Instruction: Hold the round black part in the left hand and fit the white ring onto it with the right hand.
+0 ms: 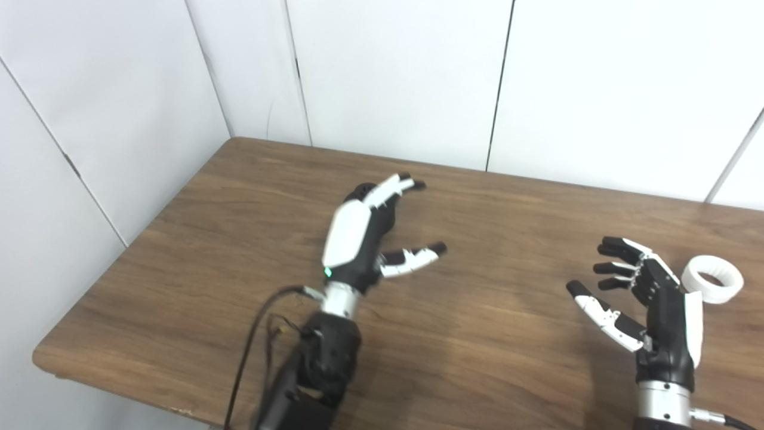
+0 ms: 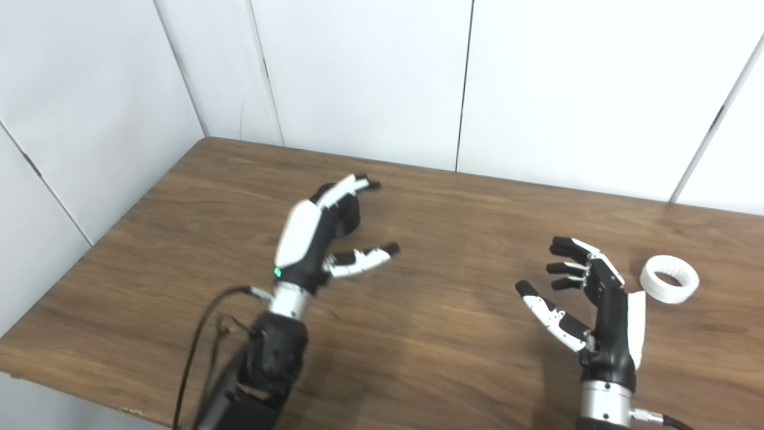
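The white ring [image 1: 712, 279] lies flat on the wooden table [image 1: 489, 334], just right of my right hand [image 1: 647, 298] and apart from it. That hand stands palm-left, open, fingers spread, holding nothing. My left hand [image 1: 370, 233] hovers over the table's left-middle, open, with fingers and thumb apart. A dark rounded shape [image 1: 360, 191] shows just behind its fingers. I cannot tell whether this is the round black part or part of the hand. In the right eye view the ring [image 2: 669, 278] and both hands [image 2: 322, 236] [image 2: 588, 298] stand the same way.
White wall panels [image 1: 388, 71] close off the table at the back and left. A black cable [image 1: 250, 346] loops beside my left forearm. The table's front-left corner [image 1: 45, 358] is near the picture's lower left.
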Action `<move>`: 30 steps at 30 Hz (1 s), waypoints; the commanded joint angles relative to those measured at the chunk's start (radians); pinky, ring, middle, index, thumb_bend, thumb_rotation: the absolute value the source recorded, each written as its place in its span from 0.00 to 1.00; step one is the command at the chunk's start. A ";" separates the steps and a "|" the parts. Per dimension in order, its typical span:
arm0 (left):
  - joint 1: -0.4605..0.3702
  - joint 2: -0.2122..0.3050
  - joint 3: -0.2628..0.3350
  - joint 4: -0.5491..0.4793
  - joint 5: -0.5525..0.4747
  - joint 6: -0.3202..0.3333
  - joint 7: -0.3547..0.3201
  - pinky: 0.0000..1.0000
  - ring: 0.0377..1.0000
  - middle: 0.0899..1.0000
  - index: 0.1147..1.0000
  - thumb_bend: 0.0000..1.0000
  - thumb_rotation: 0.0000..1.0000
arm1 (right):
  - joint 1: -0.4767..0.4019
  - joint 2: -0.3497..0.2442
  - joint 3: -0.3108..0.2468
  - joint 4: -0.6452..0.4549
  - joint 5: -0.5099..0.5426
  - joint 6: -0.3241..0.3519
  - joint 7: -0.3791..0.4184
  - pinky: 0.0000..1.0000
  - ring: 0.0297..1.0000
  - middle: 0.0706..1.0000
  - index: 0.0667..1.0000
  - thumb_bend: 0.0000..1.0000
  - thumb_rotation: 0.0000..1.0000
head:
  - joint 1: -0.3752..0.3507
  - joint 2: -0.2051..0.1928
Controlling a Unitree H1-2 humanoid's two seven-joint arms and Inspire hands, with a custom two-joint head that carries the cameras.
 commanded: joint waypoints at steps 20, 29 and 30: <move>-0.165 0.268 0.077 0.065 0.093 0.081 -0.074 0.93 1.00 1.00 0.91 0.82 0.41 | 0.011 -0.044 -0.024 0.077 -0.004 -0.043 -0.001 0.48 0.58 0.66 0.67 0.68 0.15 | 0.004 -0.008; -0.200 0.363 0.041 0.125 0.151 0.163 -0.166 0.99 1.00 1.00 1.00 1.00 0.53 | 0.013 -0.050 -0.022 0.076 -0.011 -0.054 -0.002 0.47 0.57 0.66 0.66 0.69 0.14 | 0.005 -0.004; -0.205 0.373 0.033 0.133 0.167 0.174 -0.177 1.00 1.00 1.00 1.00 1.00 0.56 | 0.013 -0.050 -0.022 0.076 -0.010 -0.054 -0.002 0.47 0.58 0.66 0.66 0.69 0.14 | 0.005 -0.005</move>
